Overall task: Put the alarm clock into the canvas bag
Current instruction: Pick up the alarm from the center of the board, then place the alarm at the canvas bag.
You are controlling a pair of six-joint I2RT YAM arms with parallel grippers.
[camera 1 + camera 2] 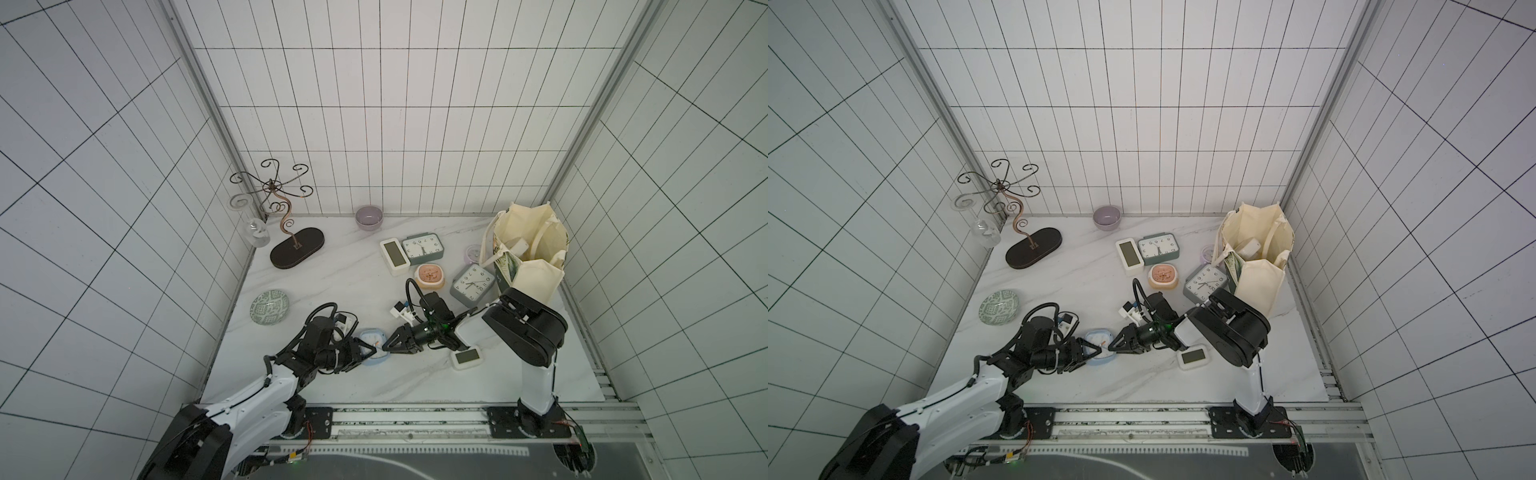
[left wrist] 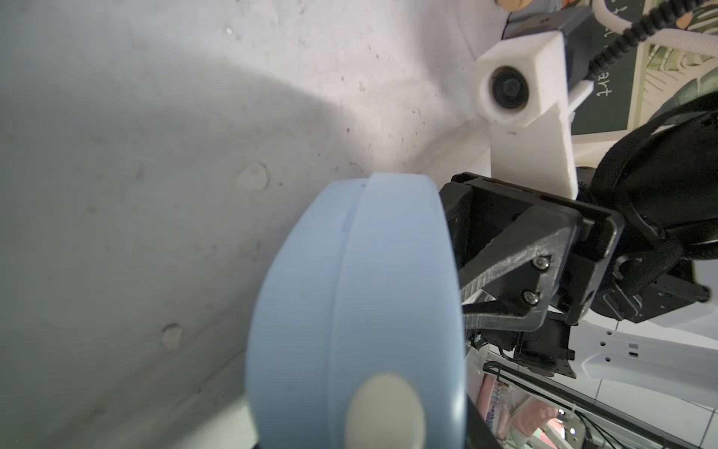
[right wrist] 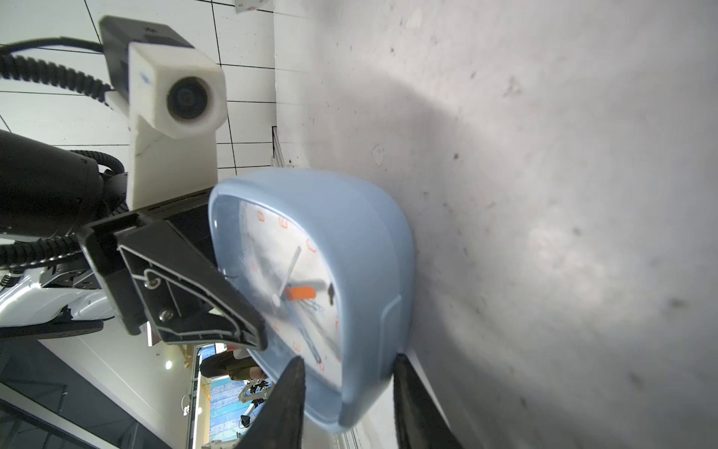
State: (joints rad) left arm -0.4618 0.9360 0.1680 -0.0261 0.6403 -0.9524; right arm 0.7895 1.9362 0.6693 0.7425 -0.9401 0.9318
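Right fingers (image 3: 287,404) pinch alarm clock (image 3: 373,248) rim | left fingers (image 3: 209,295): cannot tell | dial (image 3: 272,248) clear: right wrist

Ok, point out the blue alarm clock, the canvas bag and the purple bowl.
blue alarm clock (image 3: 311,272): right wrist view, dial.
canvas bag (image 1: 538,278): a top view, front panel.
purple bowl (image 1: 368,217): a top view, inside.

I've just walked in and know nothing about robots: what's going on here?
Two robot arms are working on a light blue alarm clock at the front of the table. The right gripper pinches the clock's edge between its fingers, front and back. The left gripper reaches in from the opposite side, one finger against the dial; whether it grips is unclear. The clock sits low by the tabletop. The canvas bag stands open at the back right, not yet reached.
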